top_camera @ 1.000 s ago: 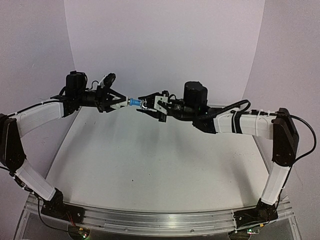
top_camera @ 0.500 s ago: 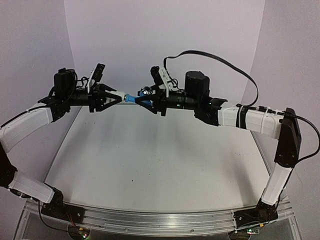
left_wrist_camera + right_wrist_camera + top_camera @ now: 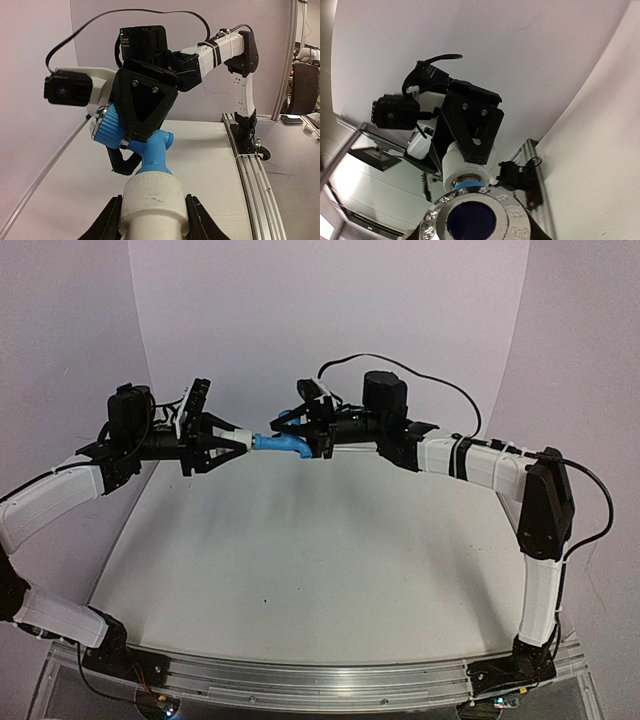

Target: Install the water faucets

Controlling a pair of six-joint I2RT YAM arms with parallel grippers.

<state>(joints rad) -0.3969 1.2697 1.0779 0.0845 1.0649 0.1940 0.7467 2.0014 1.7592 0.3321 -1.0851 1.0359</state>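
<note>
**Top external view**
- Light-blue tap body (image 3: 281,443): one. It is held in the air above the table (image 3: 300,570), between the two arms.
- White fitting (image 3: 247,440): one, touching the tap body's left end.
- Left gripper (image 3: 238,441): one, clenched on the white fitting.
- Right gripper (image 3: 302,435): one, closed about the other end of the tap body.

**Left wrist view**
- White fitting (image 3: 154,200): one, seized between our own two fingers (image 3: 111,224), one at each flank.
- Tap body (image 3: 153,150): one. Its stem goes down into the fitting's mouth. We cannot tell whether it is fully seated.
- Ribbed head (image 3: 106,127) of the tap: one. It sits in the right gripper (image 3: 131,146), with one black finger over it and one under it.
- Wrist camera (image 3: 67,87) on the right arm: one.

**Right wrist view**
- Chromed ring (image 3: 470,220) with a dark-blue centre: one. We take it for the end of the tap head, seen along its axis.
- White fitting (image 3: 466,170): one, just beyond the ring and in line with it, grasped by the left gripper (image 3: 462,152).
- The right gripper's own fingers barely show here, so we judge its grasp from the other two views.

**Step in hand, in our judgement**
- The tap is being joined to the fitting in mid-air. The two halves meet on one axis.
- The next move calls for the right gripper to let go of the head while the left side holds firm, with no sideways drift.
- We cannot tell whether the joint is a thread or a push fit.

**Tally**
- Tap bodies: one.
- Fittings: one.
- Grippers: two, both occupied.
</note>
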